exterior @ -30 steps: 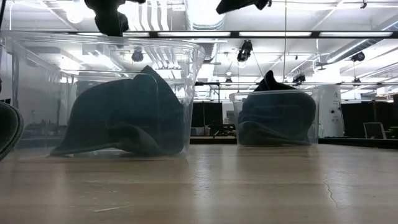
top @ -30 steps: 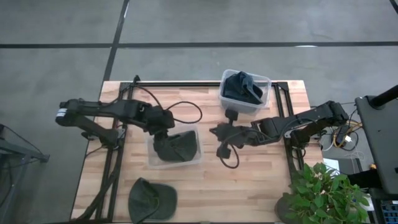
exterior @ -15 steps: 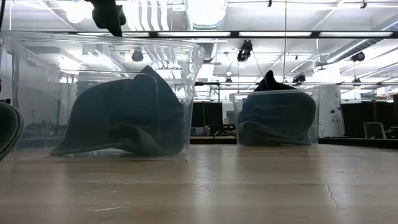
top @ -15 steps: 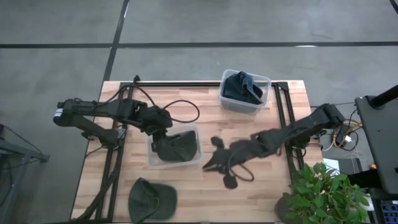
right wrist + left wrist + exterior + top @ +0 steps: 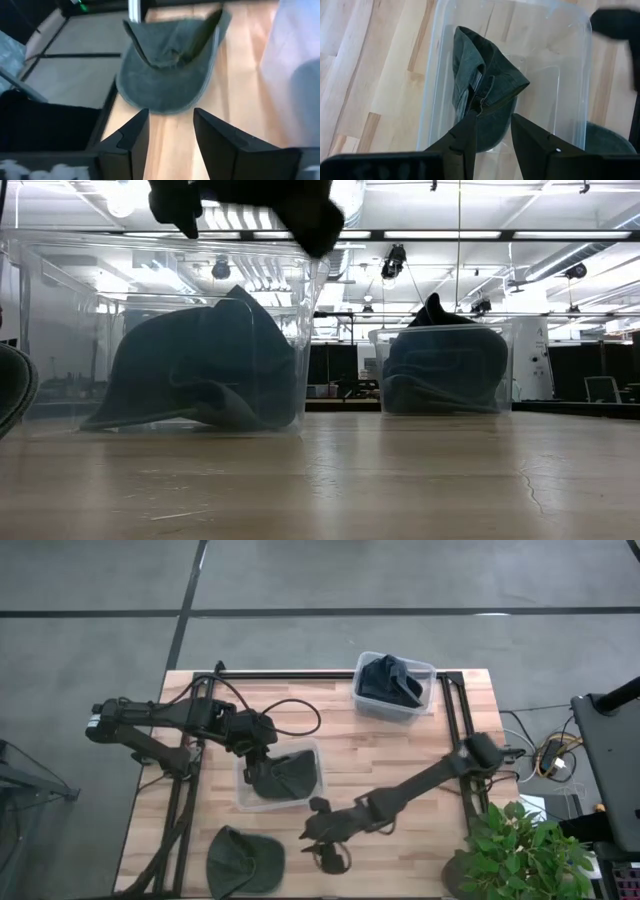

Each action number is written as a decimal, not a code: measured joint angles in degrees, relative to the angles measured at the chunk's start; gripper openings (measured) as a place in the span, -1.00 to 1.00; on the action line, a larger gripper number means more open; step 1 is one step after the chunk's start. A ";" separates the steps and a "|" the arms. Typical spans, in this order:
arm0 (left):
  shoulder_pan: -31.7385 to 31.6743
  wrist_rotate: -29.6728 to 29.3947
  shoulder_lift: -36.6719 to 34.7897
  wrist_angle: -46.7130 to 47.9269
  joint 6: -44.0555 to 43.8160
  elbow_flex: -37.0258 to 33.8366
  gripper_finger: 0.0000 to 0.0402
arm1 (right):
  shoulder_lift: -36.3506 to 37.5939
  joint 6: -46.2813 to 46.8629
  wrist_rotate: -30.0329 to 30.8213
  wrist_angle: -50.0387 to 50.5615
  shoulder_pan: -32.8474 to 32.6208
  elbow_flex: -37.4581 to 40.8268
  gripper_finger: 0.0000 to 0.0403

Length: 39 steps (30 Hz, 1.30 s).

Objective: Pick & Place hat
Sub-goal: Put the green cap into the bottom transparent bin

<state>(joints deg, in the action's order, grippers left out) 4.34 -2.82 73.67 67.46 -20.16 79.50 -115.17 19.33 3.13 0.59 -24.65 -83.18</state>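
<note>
Green hat (image 5: 170, 70) beyond right jaws

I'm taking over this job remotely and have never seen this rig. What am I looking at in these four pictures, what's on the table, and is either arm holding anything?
Two dark robot arms work at a wooden table. One camera looks straight down, one sits at tabletop height, and each wrist carries one looking past its own fingers. The left end effector hovers open over a clear bin holding a green hat; whether it touches the hat is unclear. The right end effector is open and empty, reaching toward a loose green hat on the table's near-left corner. A second bin at the far edge holds dark hats. A potted plant stands off the right corner.
</note>
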 joint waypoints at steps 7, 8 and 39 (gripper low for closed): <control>0.04 0.03 0.00 0.01 -0.04 0.00 -0.44 | -11.55 7.35 1.29 1.12 0.76 -7.82 -0.16; 0.04 0.03 0.00 0.02 -0.06 0.00 -0.44 | -12.94 7.40 1.39 1.42 0.78 -9.01 -0.13; 0.07 -0.03 0.00 0.04 -1.33 0.00 -0.44 | -25.93 6.83 8.86 11.65 0.11 -28.35 -0.90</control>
<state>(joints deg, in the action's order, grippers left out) 4.40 -2.85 73.67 67.51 -21.50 79.50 -141.10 26.16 11.99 12.24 -24.53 -111.53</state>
